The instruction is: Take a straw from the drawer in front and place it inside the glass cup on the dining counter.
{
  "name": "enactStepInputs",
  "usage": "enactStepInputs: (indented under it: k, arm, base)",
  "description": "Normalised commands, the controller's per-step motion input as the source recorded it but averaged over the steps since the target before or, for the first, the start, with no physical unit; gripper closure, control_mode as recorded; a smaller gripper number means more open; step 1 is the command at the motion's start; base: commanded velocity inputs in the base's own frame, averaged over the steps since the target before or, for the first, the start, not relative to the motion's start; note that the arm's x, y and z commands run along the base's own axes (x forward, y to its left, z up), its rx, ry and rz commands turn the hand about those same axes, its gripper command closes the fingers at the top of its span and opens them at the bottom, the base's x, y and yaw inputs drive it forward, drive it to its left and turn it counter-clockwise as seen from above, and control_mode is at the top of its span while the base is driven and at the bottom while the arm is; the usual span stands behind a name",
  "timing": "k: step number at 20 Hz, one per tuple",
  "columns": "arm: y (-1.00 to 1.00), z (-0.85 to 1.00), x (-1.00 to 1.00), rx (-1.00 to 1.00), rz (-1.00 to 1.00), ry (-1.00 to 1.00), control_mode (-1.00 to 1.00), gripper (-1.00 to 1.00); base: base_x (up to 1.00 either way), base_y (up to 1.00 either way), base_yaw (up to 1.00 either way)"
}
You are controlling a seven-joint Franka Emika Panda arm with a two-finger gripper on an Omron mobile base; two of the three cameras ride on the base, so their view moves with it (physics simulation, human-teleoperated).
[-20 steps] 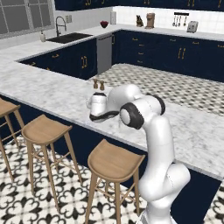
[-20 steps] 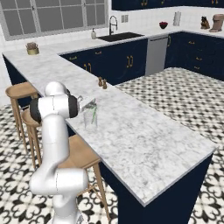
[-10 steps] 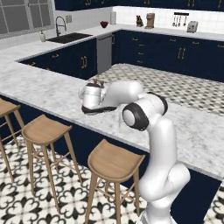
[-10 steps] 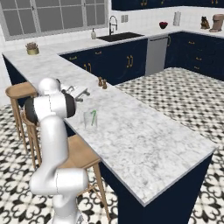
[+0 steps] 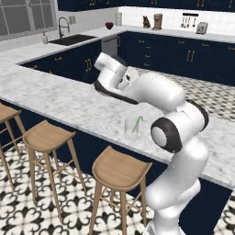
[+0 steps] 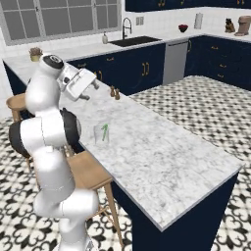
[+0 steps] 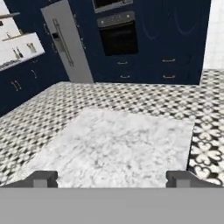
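Standing in the clear glass cup (image 5: 134, 128) (image 6: 101, 134) on the white-grey marble dining counter (image 5: 69, 98) (image 6: 162, 162), the thin green straw (image 5: 137, 124) (image 6: 105, 131) is seen; the gripper (image 7: 112, 178) is spread wide, empty. No legible writing is found.

The glass cup (image 6: 101, 134) stands upright on the marble desk (image 6: 162, 162) near its stool-side edge. The green straw (image 6: 104, 132) leans inside it. The hand (image 6: 93, 87) hovers above, apparently open, apart from the cup.
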Motion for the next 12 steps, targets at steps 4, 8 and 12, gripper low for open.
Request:
enactStepInputs:
  k: [4,8,12]
  arm:
    - [-0.33,-0.11,-0.94,0.62,0.0,-0.96,-1.0,-1.0]
    - [-0.23,-0.59,-1.0,0.67,0.0,-0.75,-1.0,-1.0]
    - [-0.16,-0.97,-1.0,0.58,0.0,-0.59,-1.0,-1.0]
  base:
    - [0.0,0.0,0.0]
    - [0.0,0.0,0.0]
    - [0.0,0.0,0.0]
